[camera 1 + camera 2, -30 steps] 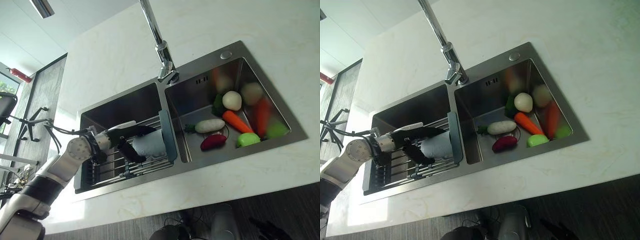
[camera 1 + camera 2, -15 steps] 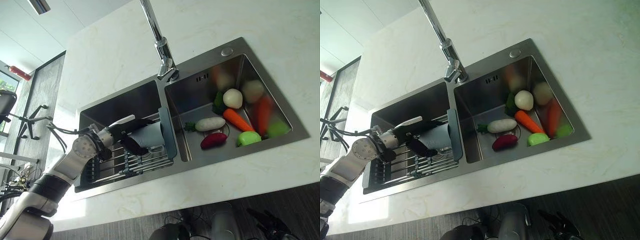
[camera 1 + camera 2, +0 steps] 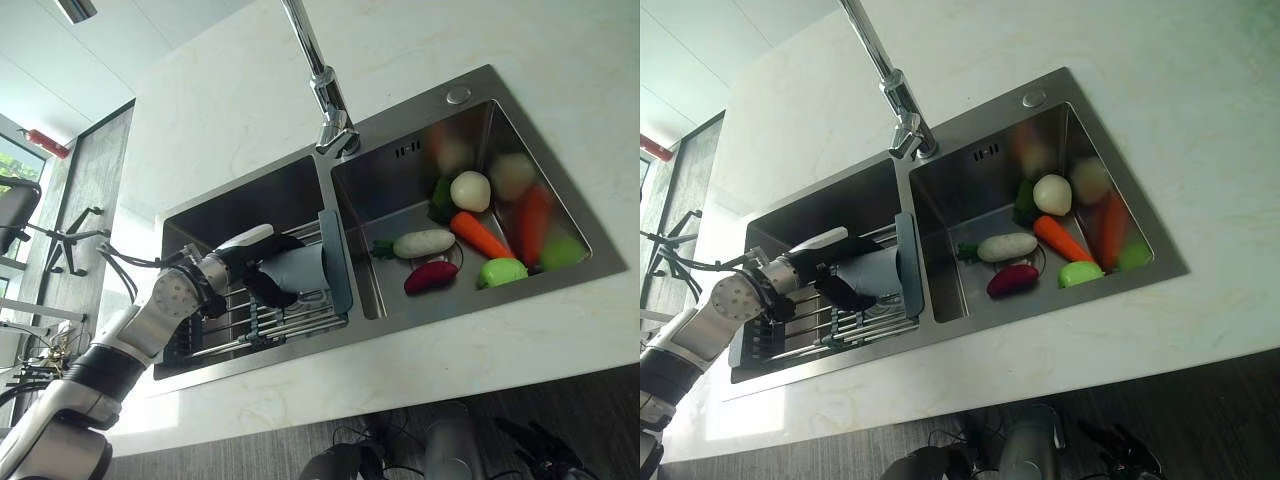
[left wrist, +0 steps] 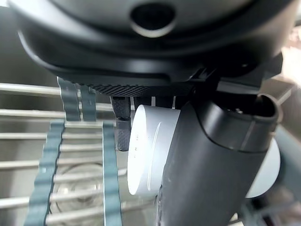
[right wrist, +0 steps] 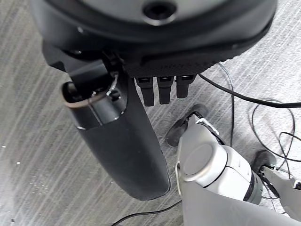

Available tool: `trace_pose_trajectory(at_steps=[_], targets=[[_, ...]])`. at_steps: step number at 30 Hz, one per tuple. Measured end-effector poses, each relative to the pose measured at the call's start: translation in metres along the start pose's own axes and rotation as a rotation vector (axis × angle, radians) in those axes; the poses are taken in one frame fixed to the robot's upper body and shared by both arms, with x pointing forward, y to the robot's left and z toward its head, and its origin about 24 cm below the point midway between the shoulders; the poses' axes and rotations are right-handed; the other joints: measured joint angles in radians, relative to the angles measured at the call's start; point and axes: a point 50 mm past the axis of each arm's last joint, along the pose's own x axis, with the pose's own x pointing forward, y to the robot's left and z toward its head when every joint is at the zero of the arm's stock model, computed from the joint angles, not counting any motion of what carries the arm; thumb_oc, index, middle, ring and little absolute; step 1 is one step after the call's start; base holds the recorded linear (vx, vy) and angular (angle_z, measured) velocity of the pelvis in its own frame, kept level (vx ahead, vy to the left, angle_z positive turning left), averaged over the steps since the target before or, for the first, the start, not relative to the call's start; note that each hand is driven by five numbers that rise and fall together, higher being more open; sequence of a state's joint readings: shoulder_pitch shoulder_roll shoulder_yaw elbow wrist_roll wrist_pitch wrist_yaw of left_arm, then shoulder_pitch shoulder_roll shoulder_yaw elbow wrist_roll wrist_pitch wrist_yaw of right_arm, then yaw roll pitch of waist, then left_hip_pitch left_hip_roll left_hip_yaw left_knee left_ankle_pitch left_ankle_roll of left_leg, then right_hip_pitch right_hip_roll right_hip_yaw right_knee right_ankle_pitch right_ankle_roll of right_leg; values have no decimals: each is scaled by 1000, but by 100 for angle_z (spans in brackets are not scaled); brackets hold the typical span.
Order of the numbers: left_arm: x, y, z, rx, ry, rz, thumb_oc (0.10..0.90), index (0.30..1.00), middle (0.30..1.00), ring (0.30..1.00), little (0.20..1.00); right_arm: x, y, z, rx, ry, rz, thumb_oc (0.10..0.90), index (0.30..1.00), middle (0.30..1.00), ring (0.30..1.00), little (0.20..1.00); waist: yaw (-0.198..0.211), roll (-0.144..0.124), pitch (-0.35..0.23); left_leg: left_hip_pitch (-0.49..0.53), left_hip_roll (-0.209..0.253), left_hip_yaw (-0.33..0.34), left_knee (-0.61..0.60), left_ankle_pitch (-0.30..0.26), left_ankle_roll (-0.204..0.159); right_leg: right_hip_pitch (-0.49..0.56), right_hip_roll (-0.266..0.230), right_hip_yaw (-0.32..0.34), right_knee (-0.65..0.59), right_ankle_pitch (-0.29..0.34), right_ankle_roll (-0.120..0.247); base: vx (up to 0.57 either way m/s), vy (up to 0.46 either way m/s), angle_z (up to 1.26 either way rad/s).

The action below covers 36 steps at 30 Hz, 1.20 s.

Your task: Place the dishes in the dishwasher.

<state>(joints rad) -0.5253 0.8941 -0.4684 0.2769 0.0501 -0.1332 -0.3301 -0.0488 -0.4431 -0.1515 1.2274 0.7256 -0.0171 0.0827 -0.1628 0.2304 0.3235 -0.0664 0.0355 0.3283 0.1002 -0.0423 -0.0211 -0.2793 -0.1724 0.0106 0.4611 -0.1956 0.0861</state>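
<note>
A pale grey-blue cup [image 3: 300, 268] lies on its side on the wire rack [image 3: 290, 325] across the left sink basin [image 3: 240, 205]. My left hand [image 3: 245, 265] reaches over the rack and is closing on the cup, dark thumb on its near side and dark fingers on its far side. In the left wrist view the cup [image 4: 150, 150] sits between the thumb [image 4: 211, 160] and the fingers [image 4: 123, 127], above the rack's bars. My right hand [image 5: 155, 42] hangs over the grey floor with its fingers relaxed and nothing in it.
The rack's teal end piece [image 3: 335, 260] stands against the divider between the basins. The right basin holds a white radish [image 3: 424, 243], a carrot [image 3: 480, 235], a purple vegetable [image 3: 430, 276] and a green apple [image 3: 502, 271]. A tall tap [image 3: 325, 100] rises behind the divider, with pale counter all round.
My left hand has partly closed around the cup on the rack. The hand has edged slightly towards the basin's back.
</note>
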Motion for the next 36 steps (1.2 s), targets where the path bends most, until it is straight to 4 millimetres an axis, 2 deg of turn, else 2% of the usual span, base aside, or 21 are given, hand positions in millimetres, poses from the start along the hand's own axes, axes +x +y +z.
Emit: trace_pose_trajectory(at_steps=[5,9,14,21,26,29,31,36], targets=[[-1,-4,-1,52,-2,-5,400,300,300,300,300,-1,2,-18,-5,51,-2,800,900,900,900,900,1,-58,-26,20,16,-5,0,3,-2,47,1,-39,-18,0,-2,12,-38,16],[-5,-22,-16,74,58,-32,400,300,300,300,300,-4,7,-41,-20,114,13,800,900,900,900,900,9,-103,-106,35,33,-17,1,4,-3,94,7,-80,-54,4,-8,-12,-49,19],[-14,-37,-32,97,116,-5,400,300,300,300,300,-8,16,-62,-11,168,36,800,900,900,900,900,47,-146,-178,36,39,-37,6,4,-3,121,9,-107,-77,10,-17,-10,-48,15],[-28,-49,-44,106,148,48,400,300,300,300,300,-11,18,-77,-19,239,38,800,900,900,900,900,90,-172,-200,33,42,-51,19,2,-2,151,3,-139,-96,13,-19,16,4,14],[-44,-37,-53,98,188,222,400,300,300,300,300,-17,15,-92,-16,304,22,800,900,900,900,900,123,-183,-208,30,44,-73,27,0,-2,166,3,-160,-106,16,-23,17,9,12],[-63,-17,-55,55,191,437,400,300,300,300,300,-17,15,-92,-17,317,10,800,900,900,900,900,151,-186,-215,15,44,-91,37,-1,0,169,1,-178,-110,16,-23,17,1,14],[-73,-11,-54,33,183,555,400,300,300,300,300,-16,16,-92,-22,323,11,800,900,900,900,900,165,-187,-215,17,44,-97,40,-1,0,179,1,-188,-113,17,-24,18,-4,16],[-88,-11,-49,-71,147,867,400,300,300,300,300,-15,22,-91,-71,323,30,800,900,900,900,900,199,-195,-235,15,44,-133,42,-1,0,198,-1,-219,-116,6,-27,2,-16,19]])
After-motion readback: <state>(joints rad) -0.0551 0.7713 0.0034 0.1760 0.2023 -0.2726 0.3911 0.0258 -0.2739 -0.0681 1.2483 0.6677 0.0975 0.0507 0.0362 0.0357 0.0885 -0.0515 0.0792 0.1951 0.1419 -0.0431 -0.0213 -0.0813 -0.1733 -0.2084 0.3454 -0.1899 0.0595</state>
